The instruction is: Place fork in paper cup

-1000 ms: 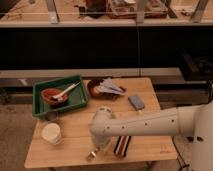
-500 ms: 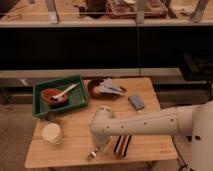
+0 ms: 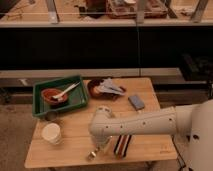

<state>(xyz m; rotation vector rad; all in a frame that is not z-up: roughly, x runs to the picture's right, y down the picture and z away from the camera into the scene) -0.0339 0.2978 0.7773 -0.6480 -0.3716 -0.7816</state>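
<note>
The white paper cup (image 3: pixel 51 133) stands upright at the front left of the wooden table (image 3: pixel 75 142). My white arm reaches in from the right and bends down over the table's front middle. My gripper (image 3: pixel 95 150) is low over the tabletop, about a cup's width to the right of the paper cup. A small shiny silver piece (image 3: pixel 91 155) shows at the gripper's tip near the table's front edge. It looks like the fork, and most of it is hidden by the gripper.
A green tray (image 3: pixel 75 101) at the back left holds a reddish-brown bowl (image 3: pixel 50 95) and a pale utensil. A dark bowl with utensils (image 3: pixel 102 88) sits at the back middle. A grey-blue block (image 3: pixel 136 102) lies to the right. A striped object (image 3: pixel 121 145) lies beside the gripper.
</note>
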